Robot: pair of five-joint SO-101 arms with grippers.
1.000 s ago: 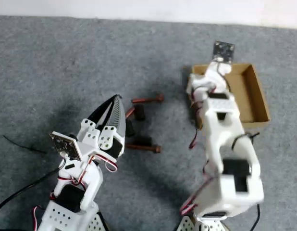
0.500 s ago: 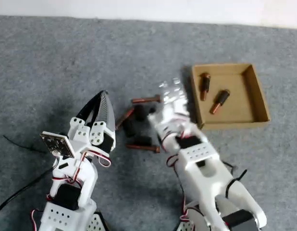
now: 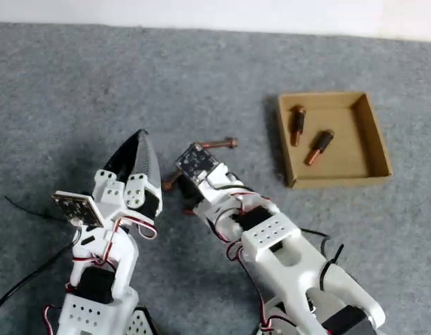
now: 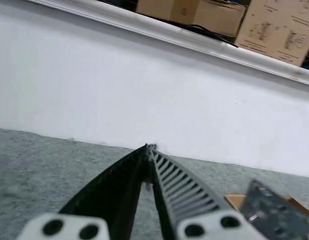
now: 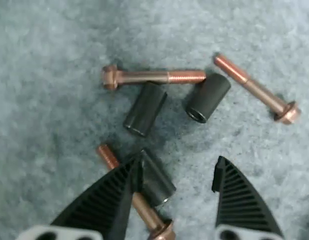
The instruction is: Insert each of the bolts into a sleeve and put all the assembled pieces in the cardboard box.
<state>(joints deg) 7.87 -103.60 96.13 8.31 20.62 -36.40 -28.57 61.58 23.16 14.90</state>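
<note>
Hardware lies loose near the middle of the grey-carpeted table (image 3: pixel 76 70): 3 copper-coloured bolts (image 5: pixel 152 76) and 3 black sleeves (image 5: pixel 144 109), none of them joined. 2 of the sleeves rest side by side just below a bolt, with a second bolt (image 5: pixel 254 90) angled off beside them. The third sleeve (image 5: pixel 155 182) lies right alongside the third bolt (image 5: pixel 110 157).

Over this heap hangs the right gripper (image 5: pixel 178 162), pointing down, its jaws spread wide and holding nothing. The third sleeve sits between the 2 fingers, close against 1 of them.

To its left the left gripper (image 4: pixel 149 150) is raised off the table with its jaws pressed together at the tips, nothing between them. It points toward the white wall (image 4: pixel 144 90) at the table's far edge.

Toward the far right corner of the table sits the cardboard box (image 3: pixel 334 181). In it lie 2 assembled pieces (image 3: pixel 297 124), a bolt pushed through a sleeve each. They are a little apart, the second one (image 3: pixel 319 146) tilted.
</note>
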